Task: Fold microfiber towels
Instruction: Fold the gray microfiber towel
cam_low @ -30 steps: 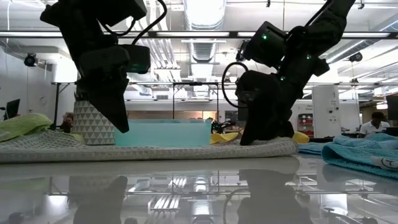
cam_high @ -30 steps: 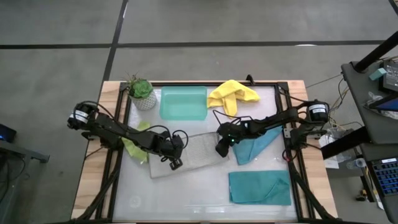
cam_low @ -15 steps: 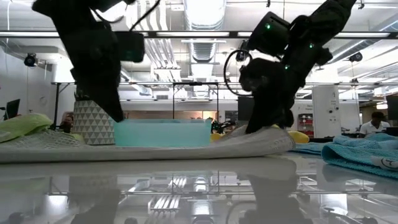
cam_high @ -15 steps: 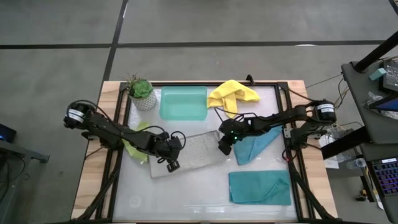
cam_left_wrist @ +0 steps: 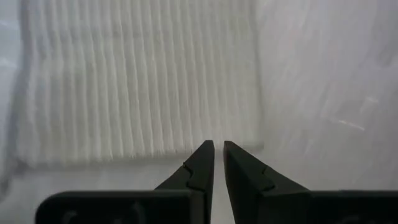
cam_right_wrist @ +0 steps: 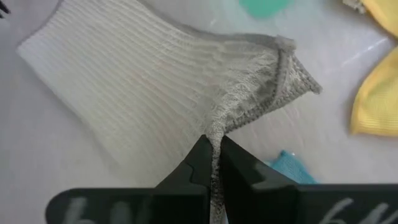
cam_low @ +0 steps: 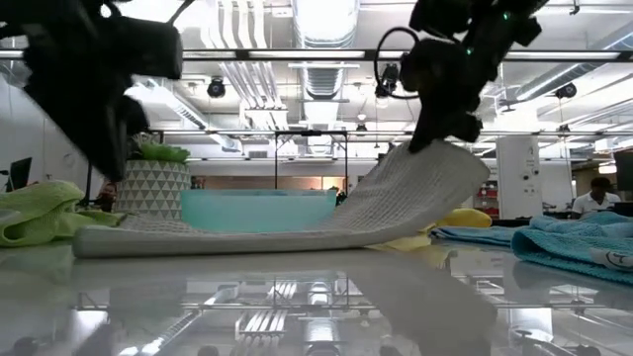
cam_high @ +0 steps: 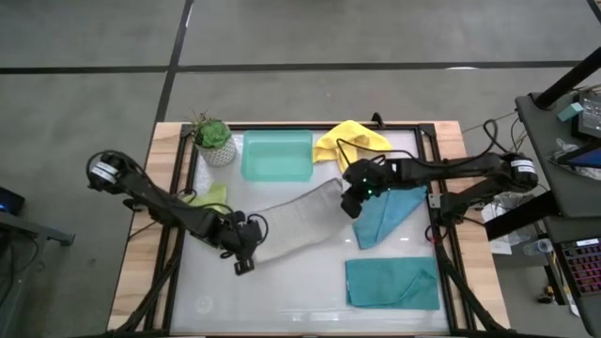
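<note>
1. The white table (cam_high: 282,291) holds a folded teal microfibre towel (cam_high: 392,284) at its near right.
2. The ribbed grey microfibre towel (cam_high: 293,221) lies mid-table, its right end raised off the surface.
3. The right gripper (cam_high: 351,204) pinches that raised edge tight; the fold looks just begun, and next it should carry the edge leftward over the flat half.
4. The left gripper (cam_high: 240,266), fingers nearly together and holding nothing, sits at the towel's left corner.

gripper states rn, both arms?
Left end effector: closed, empty, at the grey towel's near edge.
Right end effector: closed on the grey towel's edge, lifting it.
</note>
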You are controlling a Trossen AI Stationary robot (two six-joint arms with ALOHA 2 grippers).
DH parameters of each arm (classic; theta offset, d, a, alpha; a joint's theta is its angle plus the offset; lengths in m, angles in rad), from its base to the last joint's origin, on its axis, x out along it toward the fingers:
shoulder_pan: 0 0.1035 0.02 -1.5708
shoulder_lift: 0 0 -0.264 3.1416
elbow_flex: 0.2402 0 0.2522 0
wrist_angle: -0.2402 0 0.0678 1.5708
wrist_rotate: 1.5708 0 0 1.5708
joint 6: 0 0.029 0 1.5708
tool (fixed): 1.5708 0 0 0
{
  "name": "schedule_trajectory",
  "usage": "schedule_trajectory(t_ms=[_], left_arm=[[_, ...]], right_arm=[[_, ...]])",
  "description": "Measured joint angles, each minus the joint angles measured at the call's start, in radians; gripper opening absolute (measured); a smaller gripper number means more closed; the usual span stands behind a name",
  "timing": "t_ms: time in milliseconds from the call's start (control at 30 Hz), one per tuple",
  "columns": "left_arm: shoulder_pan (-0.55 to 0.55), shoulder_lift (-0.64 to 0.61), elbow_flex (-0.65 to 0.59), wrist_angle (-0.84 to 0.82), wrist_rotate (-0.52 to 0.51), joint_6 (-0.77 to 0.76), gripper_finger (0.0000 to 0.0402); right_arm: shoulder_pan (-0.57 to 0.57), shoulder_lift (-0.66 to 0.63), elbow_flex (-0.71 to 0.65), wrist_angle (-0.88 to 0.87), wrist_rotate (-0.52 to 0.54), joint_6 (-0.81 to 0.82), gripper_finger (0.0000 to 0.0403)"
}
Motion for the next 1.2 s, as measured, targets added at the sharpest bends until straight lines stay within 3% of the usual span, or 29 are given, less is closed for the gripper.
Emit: schedule_trajectory(t_ms=[233,400,500,767,1200], left_arm=[[-0.06,0.063,-0.048,0.092,0.0,-0.08,0.0022],[-0.061,0.111,-0.068,0.157,-0.026,-0.076,0.0022],[-0.061,0.134,-0.075,0.16,-0.036,-0.071,0.0022],[-0.062,0.136,-0.111,0.194,-0.055,-0.077,0.0021],[-0.063,0.132,-0.126,0.211,-0.068,-0.071,0.0021]], right_arm=[[0.022,0.086,0.102,-0.026,-0.069,-0.006,0.0009],[0.037,0.219,0.148,0.148,-0.229,-0.002,0.0009],[0.044,0.313,0.188,0.244,-0.274,0.003,0.0009],[0.059,0.539,0.348,0.375,-0.282,0.017,0.0009],[0.065,0.767,0.537,0.532,-0.3,0.062,0.0009]])
